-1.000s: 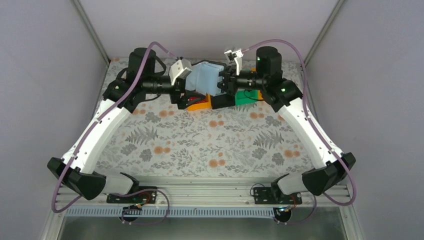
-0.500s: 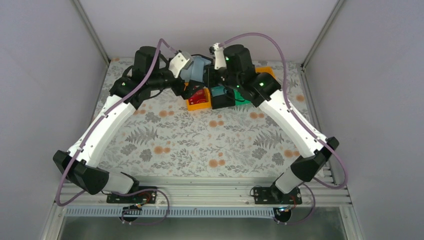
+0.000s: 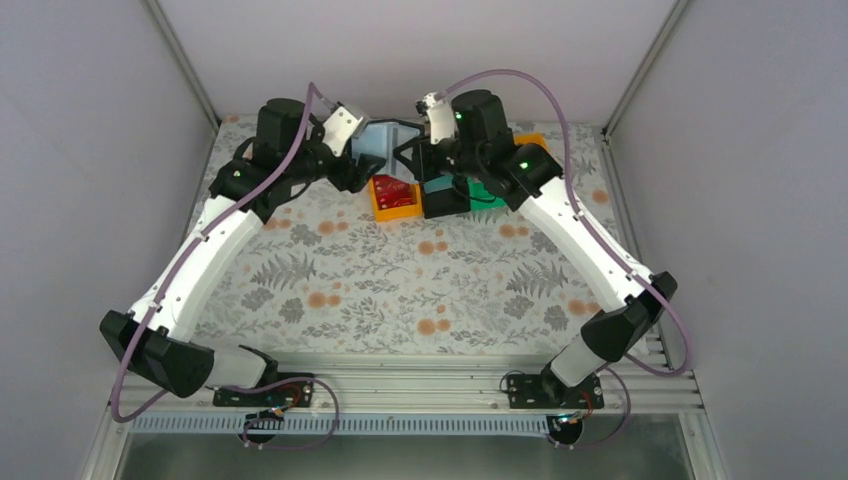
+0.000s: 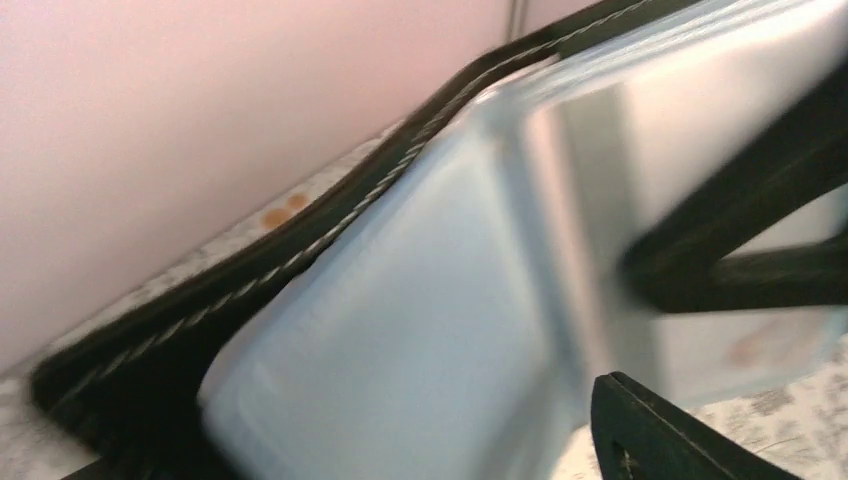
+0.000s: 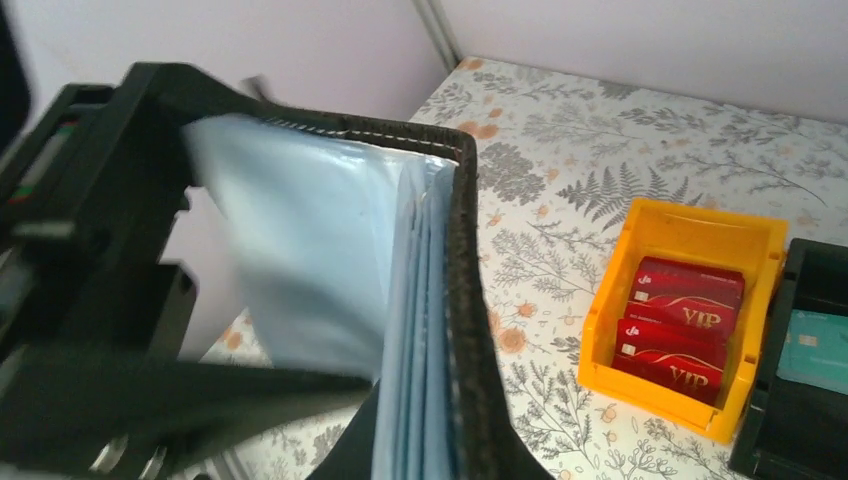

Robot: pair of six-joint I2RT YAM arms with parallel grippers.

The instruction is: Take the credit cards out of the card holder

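Two grippers at open card holder [image 5: 462, 230]: right gripper [image 3: 402, 152] clamped on it, left gripper [image 3: 366, 162] astride its pale inside, whether grasping impossible to tell.

Top external: high, behind arm bases; looks down and forward over whole floral desk [image 3: 400, 290] to back wall [image 3: 400, 50]; far, wide; left arm [image 3: 210, 250], right arm [image 3: 590, 240] in full.
Left wrist: very near, blurred; faces card holder [image 4: 250, 265] pale inner face; wall behind, desk sliver at corners.
Right wrist: near; looks along card holder's stitched edge, down over desk to orange bin [image 5: 700, 218].
Shared: card holder in all three; orange bin, desk pattern in top and right wrist.
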